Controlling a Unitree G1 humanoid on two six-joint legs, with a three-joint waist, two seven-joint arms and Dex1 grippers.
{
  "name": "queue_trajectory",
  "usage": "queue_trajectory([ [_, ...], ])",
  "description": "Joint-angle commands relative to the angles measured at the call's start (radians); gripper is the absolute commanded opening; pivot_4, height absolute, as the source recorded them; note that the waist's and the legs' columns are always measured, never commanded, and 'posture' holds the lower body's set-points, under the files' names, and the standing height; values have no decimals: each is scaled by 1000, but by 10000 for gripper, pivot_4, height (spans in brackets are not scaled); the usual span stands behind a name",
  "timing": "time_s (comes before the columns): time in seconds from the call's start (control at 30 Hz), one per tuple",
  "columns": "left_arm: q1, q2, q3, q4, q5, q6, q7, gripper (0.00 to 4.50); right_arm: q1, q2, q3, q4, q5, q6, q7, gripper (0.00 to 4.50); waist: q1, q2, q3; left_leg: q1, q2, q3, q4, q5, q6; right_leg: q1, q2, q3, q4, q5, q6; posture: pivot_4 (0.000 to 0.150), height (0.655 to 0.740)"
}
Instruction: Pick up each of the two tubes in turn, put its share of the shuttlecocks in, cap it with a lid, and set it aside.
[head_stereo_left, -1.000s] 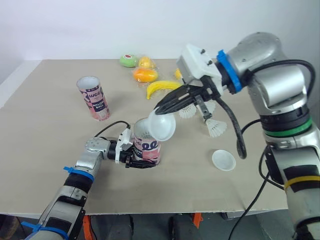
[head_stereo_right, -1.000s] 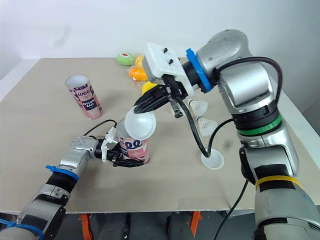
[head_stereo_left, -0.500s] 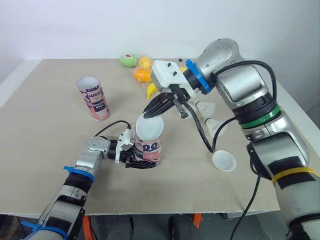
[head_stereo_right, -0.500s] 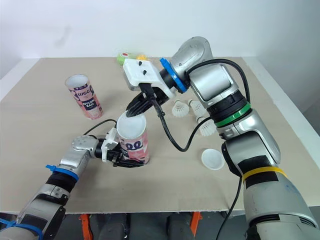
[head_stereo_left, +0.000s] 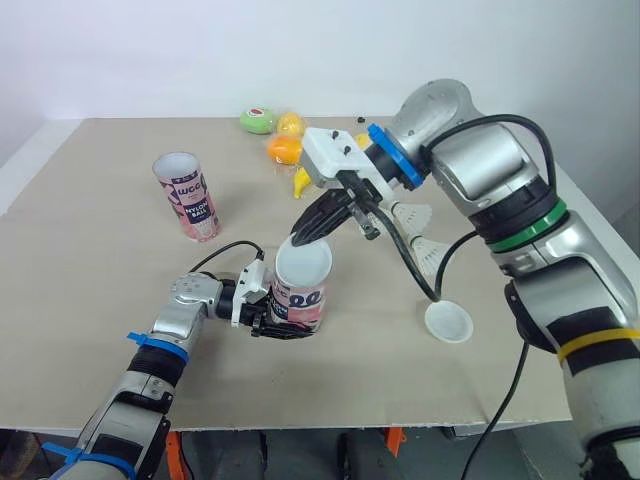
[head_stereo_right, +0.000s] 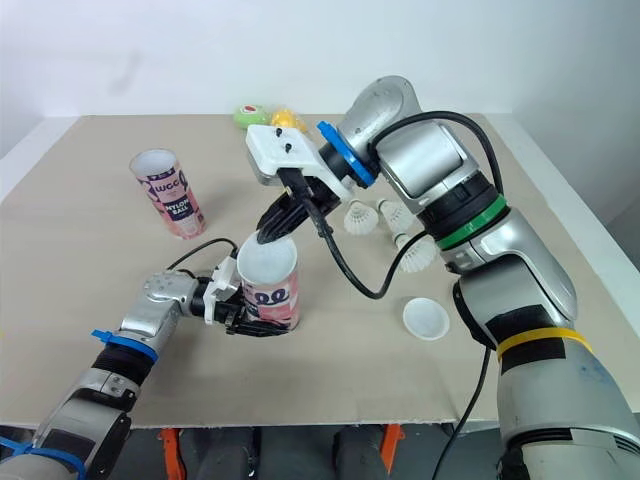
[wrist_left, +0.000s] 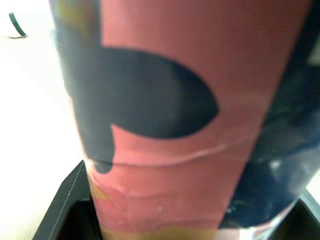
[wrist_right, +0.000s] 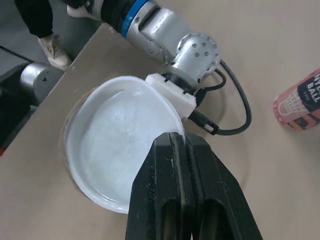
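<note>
While my left gripper (head_stereo_left: 265, 308) clamps the pink tube (head_stereo_left: 298, 300) low on its wall, both fingers closed snugly against the card and the tube standing upright on the table (head_stereo_left: 90, 260), my right gripper (head_stereo_left: 300, 237) has its fingers pinched nearly together on the rim of the white lid (head_stereo_left: 303, 262). That lid lies across the tube's mouth. In the right wrist view a sliver of brown card rim shows past one side of the plastic, so I judge it sits a touch off-centre and is not pressed home.

To do this well I should slide the lid toward the exposed rim until it covers the mouth evenly, then push straight down along the tube's axis, not at a slant. My left grip must hold firm, since a sideways shove would tip the tube. A thin plastic rim held by a pinch can flex or pop up on the far side, so I would release only once the lid sits level, then press its centre.

The second tube (head_stereo_left: 187, 196) stands open, well apart toward my left. The spare lid (head_stereo_left: 448, 321) lies on the table to my right, near the loose shuttlecocks (head_stereo_left: 432, 255).
</note>
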Motion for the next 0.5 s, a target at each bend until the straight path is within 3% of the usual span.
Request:
queue_trajectory([
  [0.03,30,-4,-35,35,39,15,3,27876,-85,-3,-38,46,35,-22,40,646,1,0,0,0,0,0,0,0,0,0,0,0,0,0,0,1500,6895],
  [0.5,31,-5,-29,42,40,10,5,27876,-24,-48,48,-55,81,-20,40,646,0,0,0,0,0,0,0,0,0,0,0,0,0,0,0,1500,6895],
])
